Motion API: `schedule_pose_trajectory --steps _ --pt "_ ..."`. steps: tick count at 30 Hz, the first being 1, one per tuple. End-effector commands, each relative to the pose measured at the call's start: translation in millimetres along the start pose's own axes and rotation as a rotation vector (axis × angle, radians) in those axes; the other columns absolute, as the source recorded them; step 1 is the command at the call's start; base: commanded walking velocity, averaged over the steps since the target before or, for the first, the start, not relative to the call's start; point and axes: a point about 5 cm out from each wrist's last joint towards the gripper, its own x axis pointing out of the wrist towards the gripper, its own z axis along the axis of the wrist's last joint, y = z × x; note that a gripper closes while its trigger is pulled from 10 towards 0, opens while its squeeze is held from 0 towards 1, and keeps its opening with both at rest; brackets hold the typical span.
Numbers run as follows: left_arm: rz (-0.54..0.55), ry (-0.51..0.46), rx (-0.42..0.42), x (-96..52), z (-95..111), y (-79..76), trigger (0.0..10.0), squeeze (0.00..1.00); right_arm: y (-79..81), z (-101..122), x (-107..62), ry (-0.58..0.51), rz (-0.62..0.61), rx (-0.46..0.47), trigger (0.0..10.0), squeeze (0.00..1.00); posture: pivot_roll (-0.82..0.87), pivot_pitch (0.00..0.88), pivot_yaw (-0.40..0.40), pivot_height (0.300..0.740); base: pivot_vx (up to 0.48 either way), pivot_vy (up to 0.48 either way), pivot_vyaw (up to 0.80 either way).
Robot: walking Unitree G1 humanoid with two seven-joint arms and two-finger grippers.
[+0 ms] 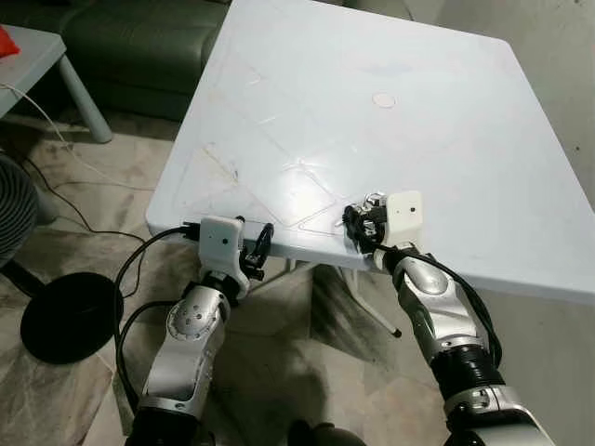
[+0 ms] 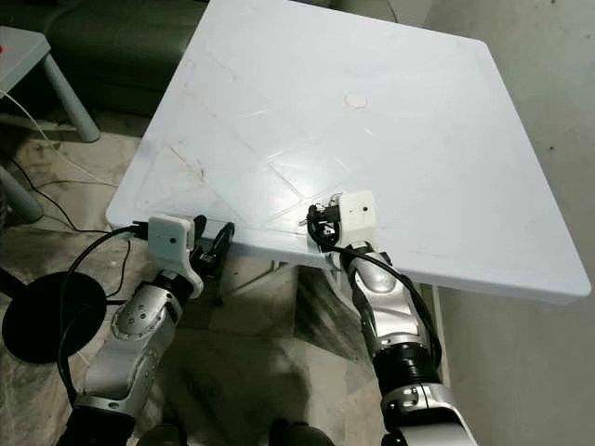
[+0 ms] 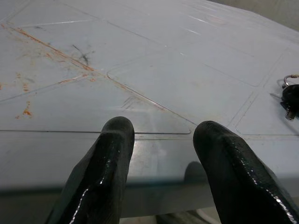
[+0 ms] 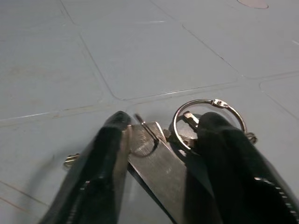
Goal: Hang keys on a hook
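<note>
White plastic table (image 1: 418, 121) takes up most of the head views, kinda scuffed, with rusty orange stains and faint moulded lines across the top. The keys (image 4: 159, 154) sit on it right by the near edge, a bit right of the middle: a flat metal key blade plus a round split ring (image 4: 208, 116) lying against the tabletop.

The right gripper (image 4: 159, 140) is down on that bunch. One black finger (image 4: 105, 163) is on one side of the blade and the other finger sits over the ring side, so the jaws are still open around the keys, not gripping them. In the head views the same gripper (image 1: 364, 223) rests on the table's front edge with its white wrist box (image 1: 404, 212) just behind it.

The left gripper (image 3: 161, 154) is at the near edge too, further left, well apart from the keys. Its two fingers (image 3: 100, 172) are spread with nothing but bare table between them. You can spot the keys off to the side in its wrist view (image 3: 290, 95).

Around the table: a dark green sofa (image 1: 139, 46) at the back, a grey side table leg (image 1: 84, 98), a black round stand base (image 1: 70, 316) on the floor with cables (image 1: 65, 177) trailing over the marbled tiles.
</note>
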Motion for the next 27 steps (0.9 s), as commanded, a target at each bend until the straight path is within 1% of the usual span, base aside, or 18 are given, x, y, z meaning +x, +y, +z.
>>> schedule_pose_trajectory --steps 1,2,5,6,7,8,9,11,12,13,14,15,17,19,21,22,24,27 --pt "-0.012 0.012 0.007 0.2 -1.3 -4.1 10.0 0.0 -3.9 -1.6 -1.7 -0.003 -0.006 0.001 0.0 0.0 0.11 0.242 -0.138 0.74 0.0 0.0 0.0" --pt "-0.01 0.012 0.007 -0.1 -1.6 -4.0 10.0 0.0 -3.8 -1.2 -1.9 -0.008 -0.004 0.0 4.9 0.0 0.11 0.241 -0.138 0.74 0.0 0.0 0.0" --pt "-0.006 0.011 0.007 0.0 -1.9 -3.9 10.0 0.0 -3.5 0.4 -1.8 -0.024 0.0 -0.008 4.6 0.0 0.12 0.24 -0.14 0.74 0.0 0.0 0.0" --pt "-0.005 0.011 0.007 0.2 -1.8 -3.8 10.0 0.0 -3.3 0.9 -1.6 -0.027 0.001 -0.01 4.8 0.0 0.12 0.239 -0.14 0.74 0.0 0.0 0.0" --pt "-0.004 0.011 0.008 0.2 -1.7 -3.8 10.0 0.0 -2.7 0.6 -1.3 -0.023 0.01 -0.003 3.0 0.0 0.12 0.239 -0.14 0.74 0.0 0.0 0.0" --pt "-0.002 0.01 0.008 0.3 -1.6 -3.7 10.0 0.0 -2.6 0.9 -1.0 -0.024 0.009 -0.003 0.0 0.0 0.12 0.238 -0.14 0.74 0.0 0.0 0.0" --pt "-0.002 0.009 0.008 0.3 -1.6 -3.7 10.0 0.0 -2.7 1.0 -0.9 -0.025 0.009 -0.004 0.0 0.0 0.12 0.238 -0.14 0.74 0.0 0.0 0.0" --pt "0.001 0.008 0.01 0.6 -1.3 -3.4 10.0 0.0 -3.3 2.7 -0.6 -0.04 0.0 -0.009 2.4 0.0 0.12 0.235 -0.141 0.74 0.0 0.0 0.0" --pt "0.002 0.008 0.011 0.5 -1.2 -3.2 10.0 0.0 -3.3 2.9 -0.5 -0.042 0.001 -0.008 2.4 0.0 0.12 0.235 -0.141 0.74 0.0 0.0 0.0" --pt "0.003 0.007 0.011 0.4 -1.1 -2.9 10.0 0.0 -3.3 3.1 -0.4 -0.043 0.002 -0.009 4.0 0.0 0.12 0.235 -0.141 0.74 0.0 0.0 0.0" --pt "0.005 0.007 0.012 0.3 -1.1 -2.0 10.0 0.0 -2.9 3.5 0.1 -0.044 0.011 -0.007 8.3 0.0 0.12 0.234 -0.14 0.74 0.0 0.0 0.0" --pt "0.007 0.007 0.013 0.2 -1.1 -1.6 10.0 0.0 -2.8 3.9 0.3 -0.044 0.014 -0.007 8.9 0.0 0.12 0.234 -0.14 0.74 0.0 0.0 0.0" --pt "0.008 0.007 0.014 0.3 -1.2 -1.3 10.0 0.0 -3.4 5.2 0.3 -0.056 0.015 -0.013 9.2 0.0 0.13 0.23 -0.141 0.74 0.0 0.0 0.0" --pt "0.008 0.007 0.013 0.4 -1.3 -1.3 10.0 0.0 -3.9 5.4 0.3 -0.057 0.015 -0.011 7.5 0.0 0.12 0.229 -0.141 0.74 0.0 0.0 0.0" --pt "0.008 0.007 0.014 0.9 -1.3 -1.2 10.0 0.0 -4.6 5.5 0.2 -0.055 0.026 -0.014 6.4 0.0 0.12 0.228 -0.14 0.74 0.0 0.0 0.0" --pt "0.007 0.007 0.015 1.1 -1.1 -1.3 10.0 0.0 -4.6 5.5 0.1 -0.054 0.028 -0.017 6.5 0.0 0.12 0.228 -0.14 0.74 0.0 0.0 0.0" --pt "0.006 0.005 0.015 1.5 -0.5 -1.5 10.0 0.0 -5.2 5.6 -0.2 -0.055 0.028 -0.023 8.4 0.0 0.12 0.228 -0.14 0.74 0.0 0.0 0.0" --pt "0.004 0.003 0.014 2.2 -0.3 -1.9 10.0 0.0 -6.4 4.8 -1.0 -0.053 0.033 -0.028 10.0 0.0 0.12 0.222 -0.139 0.74 0.0 0.0 0.0"
